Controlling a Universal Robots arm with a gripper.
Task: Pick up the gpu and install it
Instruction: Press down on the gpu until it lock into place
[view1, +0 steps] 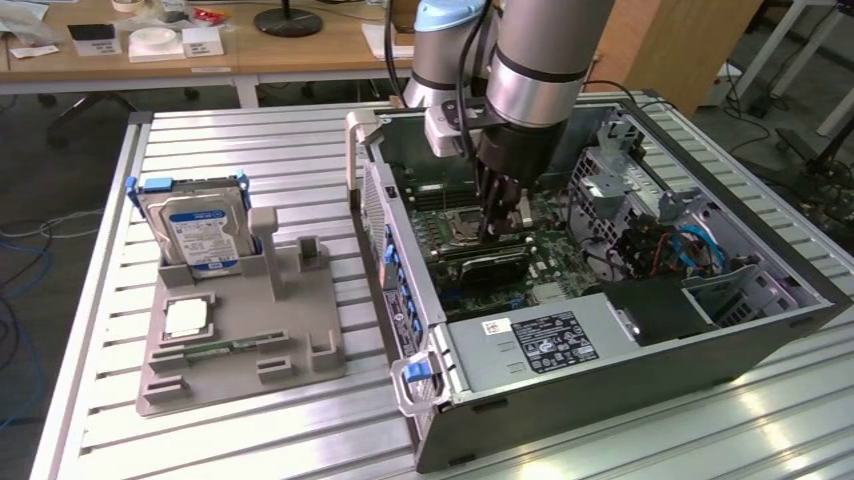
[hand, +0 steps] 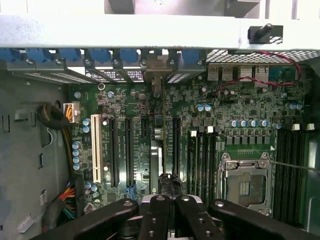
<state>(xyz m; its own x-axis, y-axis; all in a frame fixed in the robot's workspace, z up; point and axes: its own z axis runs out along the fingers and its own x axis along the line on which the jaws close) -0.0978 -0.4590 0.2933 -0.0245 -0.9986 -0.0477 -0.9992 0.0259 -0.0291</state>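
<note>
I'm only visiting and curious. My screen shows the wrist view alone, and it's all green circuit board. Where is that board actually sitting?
Observer: Inside an open computer case lying on its side on a slatted metal table. The arm reaches down into it from above.
Operator: Is anything else on that table?
Observer: A grey holder sits beside the case, on the exterior view's left, with a blue-labelled hard drive standing upright in it.
Operator: Does the holder carry anything more?
Observer: A slim green memory stick lies flat in it.
</note>
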